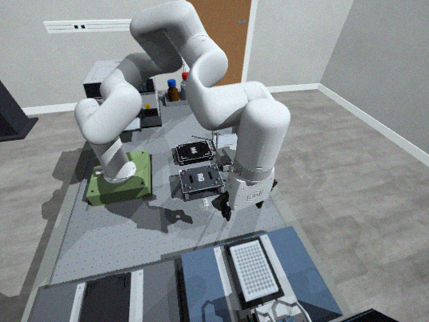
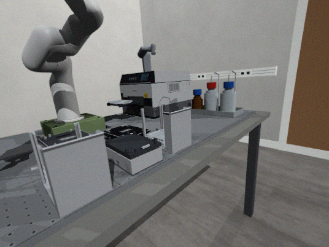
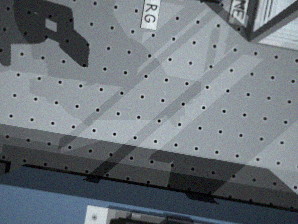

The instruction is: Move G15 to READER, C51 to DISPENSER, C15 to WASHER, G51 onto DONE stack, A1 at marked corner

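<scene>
My gripper (image 1: 240,208) is open and empty. It hangs over the bare deck between the RG nest (image 1: 200,179) and a blue instrument (image 1: 256,272) at the near edge. A white well plate (image 1: 253,270) lies flat in that instrument's dark nest. The wrist view shows only perforated deck, the RG deck label (image 3: 151,13), a rack corner (image 3: 276,20) and the blue housing's edge (image 3: 45,202); my fingers are not in it. The N6 nest (image 1: 194,154) lies behind RG, and both nests are empty. The exterior view shows two white stack racks (image 2: 77,172) (image 2: 176,129); their contents are hidden.
The arm's green base (image 1: 120,178) stands at the left. A grey instrument with an extended tray (image 2: 153,92) and bottles (image 2: 219,98) stand at the back. A white box with a dark top (image 2: 135,150) sits between the racks. A dark station (image 1: 106,296) is at the near left.
</scene>
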`<state>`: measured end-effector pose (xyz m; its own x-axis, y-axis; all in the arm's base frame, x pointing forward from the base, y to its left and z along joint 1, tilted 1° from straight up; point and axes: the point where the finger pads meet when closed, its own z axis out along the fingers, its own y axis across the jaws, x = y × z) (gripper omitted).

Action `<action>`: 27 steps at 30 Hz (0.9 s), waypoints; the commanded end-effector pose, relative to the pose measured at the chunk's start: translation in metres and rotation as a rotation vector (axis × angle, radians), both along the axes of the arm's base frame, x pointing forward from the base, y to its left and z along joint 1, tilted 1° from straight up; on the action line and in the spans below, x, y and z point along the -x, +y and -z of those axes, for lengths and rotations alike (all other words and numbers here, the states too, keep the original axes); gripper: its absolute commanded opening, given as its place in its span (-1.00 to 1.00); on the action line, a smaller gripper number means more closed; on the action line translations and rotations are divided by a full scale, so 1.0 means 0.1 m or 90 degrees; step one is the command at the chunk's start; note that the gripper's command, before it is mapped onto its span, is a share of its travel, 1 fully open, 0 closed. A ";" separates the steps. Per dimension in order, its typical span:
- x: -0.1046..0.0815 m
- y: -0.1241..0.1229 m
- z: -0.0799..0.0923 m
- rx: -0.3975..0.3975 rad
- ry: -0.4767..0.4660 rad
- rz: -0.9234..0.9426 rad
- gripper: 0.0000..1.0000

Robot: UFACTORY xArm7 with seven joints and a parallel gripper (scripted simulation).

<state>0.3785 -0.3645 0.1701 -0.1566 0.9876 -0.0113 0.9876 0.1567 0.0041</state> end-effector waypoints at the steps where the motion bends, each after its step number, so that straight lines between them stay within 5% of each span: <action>1: -0.01 -0.15 -0.02 0.001 -0.001 0.037 1.00; 27: -0.03 -0.95 -0.03 0.001 -0.001 0.100 1.00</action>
